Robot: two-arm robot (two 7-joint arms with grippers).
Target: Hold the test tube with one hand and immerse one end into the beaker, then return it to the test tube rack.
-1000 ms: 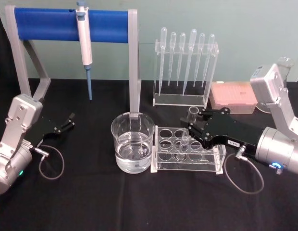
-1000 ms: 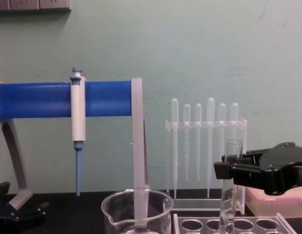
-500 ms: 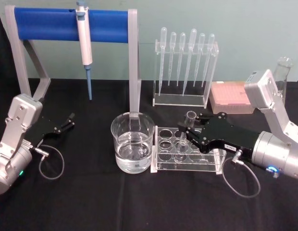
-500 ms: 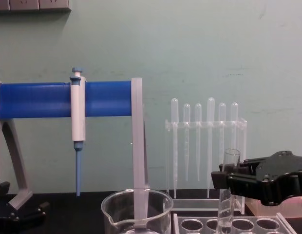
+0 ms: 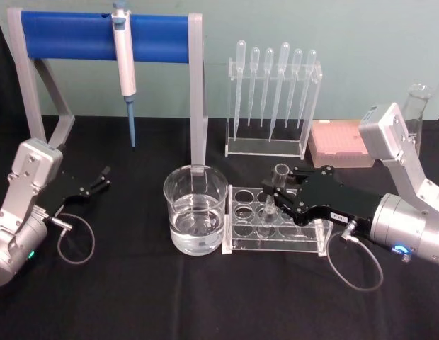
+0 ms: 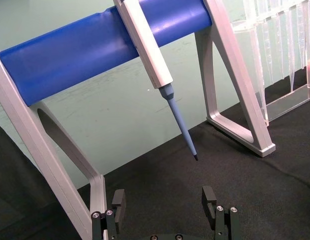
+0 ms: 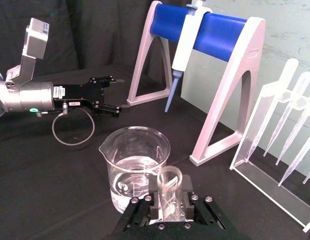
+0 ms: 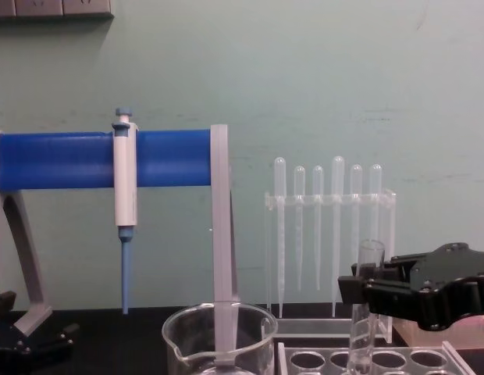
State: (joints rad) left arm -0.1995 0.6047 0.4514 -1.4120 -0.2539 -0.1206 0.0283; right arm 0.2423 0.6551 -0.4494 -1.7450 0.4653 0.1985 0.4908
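Your right gripper (image 5: 282, 193) had its fingers closed on the test tube (image 5: 273, 196), gripping just below the rim. The tube stood upright with its lower end down in the clear tube rack (image 5: 276, 228), just right of the beaker (image 5: 195, 210) holding liquid. Your left gripper (image 5: 99, 179) rested far left with its fingers spread and nothing between them.

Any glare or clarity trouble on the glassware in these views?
Head view: even light, test tube faint against the clear rack. Chest view: tube rim readable, beaker cut by the bottom edge. Right wrist view: right gripper holds the tube, soft this close; small highlights on the beaker water.
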